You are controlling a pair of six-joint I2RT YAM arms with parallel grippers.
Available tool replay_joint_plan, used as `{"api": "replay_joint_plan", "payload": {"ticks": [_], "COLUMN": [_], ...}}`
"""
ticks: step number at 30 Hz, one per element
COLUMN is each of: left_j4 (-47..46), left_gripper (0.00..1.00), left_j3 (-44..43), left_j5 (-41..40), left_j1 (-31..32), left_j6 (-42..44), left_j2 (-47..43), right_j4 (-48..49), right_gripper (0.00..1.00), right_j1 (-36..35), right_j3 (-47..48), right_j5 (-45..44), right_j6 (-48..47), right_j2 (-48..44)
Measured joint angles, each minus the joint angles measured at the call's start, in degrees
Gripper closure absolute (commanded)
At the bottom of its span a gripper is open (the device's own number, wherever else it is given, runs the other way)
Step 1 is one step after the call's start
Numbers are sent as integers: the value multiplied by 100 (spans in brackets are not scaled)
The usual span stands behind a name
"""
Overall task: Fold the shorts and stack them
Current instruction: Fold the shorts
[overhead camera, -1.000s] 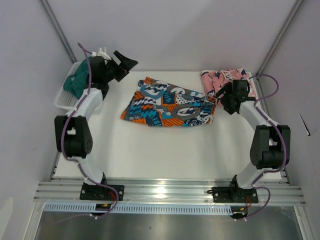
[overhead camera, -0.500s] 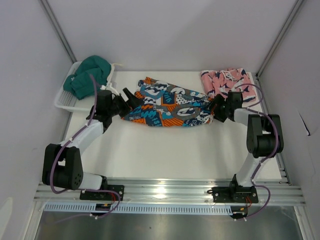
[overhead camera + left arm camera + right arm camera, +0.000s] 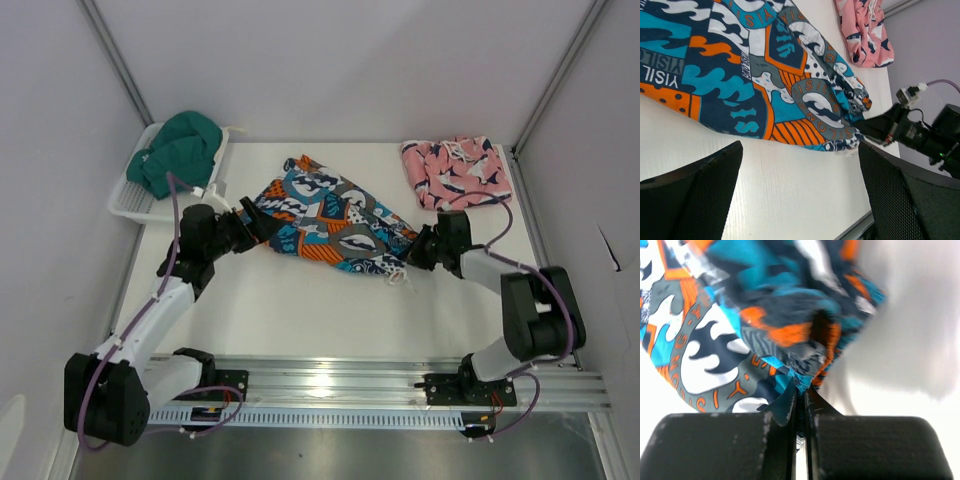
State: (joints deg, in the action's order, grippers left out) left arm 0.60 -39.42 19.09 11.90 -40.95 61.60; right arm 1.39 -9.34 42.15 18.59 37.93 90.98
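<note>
Printed lettering is showing all over the patchwork shorts (image 3: pixel 740 95). In the left wrist view, dark capitals are reading "YISIL" on a grey band (image 3: pixel 660 75) at the left edge. A second line just beneath is running off the frame, seemingly "YISIL". Further right, a grey ring (image 3: pixel 826 107) is carrying orange capitals round its curve, "ISILON" among them. In the right wrist view, a grey band (image 3: pixel 675 365) is carrying orange letters too, with only "NG" and "Y" coming through clearly. From overhead the print is looking too small to read.
</note>
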Motion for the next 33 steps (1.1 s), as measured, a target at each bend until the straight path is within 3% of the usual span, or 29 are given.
{"api": "replay_joint_plan", "payload": {"ticks": [2,3,4,5,6,8,15,24,28,31,33], "left_j4": [111,151,177,195,199,190,-2,-162,-181,-149,-155], "left_gripper": [1,1,1,1,1,1,1,1,1,2,2], "left_j3": [101,142,181,216,245,295,306,-114,-173,-315,-479], "left_j5": [-90,-127,-157,-190,-205,-229,-306,-870,-1346,-1668,-1757], "left_j1": [26,31,33,37,48,96,774,2522,3161,3506,3637], "left_j6": [57,92,107,116,129,153,208,549,673,778,848], "left_j2": [-254,-350,-417,-463,-476,-450,-66,564,789,1150,1460], "right_j4": [-273,-422,-573,-715,-833,-1119,-1915,-2162,-1998,-1823,-1731], "right_gripper": [100,95,84,56,45,34,37,36,49,67,72], "right_j1": [-127,-179,-229,-258,-267,-271,-201,-260,-289,-295,-304], "right_j3": [-262,-363,-437,-501,-579,-741,-990,-715,-509,-289,-107], "right_j5": [2,7,33,81,127,140,-114,-573,-911,-1038,-1045], "right_j6": [4,2,0,2,0,-72,-203,-761,-1093,-1279,-1355], "right_j2": [-516,-743,-911,-1034,-1126,-1292,-2295,-2728,-2643,-2286,-1971]}}
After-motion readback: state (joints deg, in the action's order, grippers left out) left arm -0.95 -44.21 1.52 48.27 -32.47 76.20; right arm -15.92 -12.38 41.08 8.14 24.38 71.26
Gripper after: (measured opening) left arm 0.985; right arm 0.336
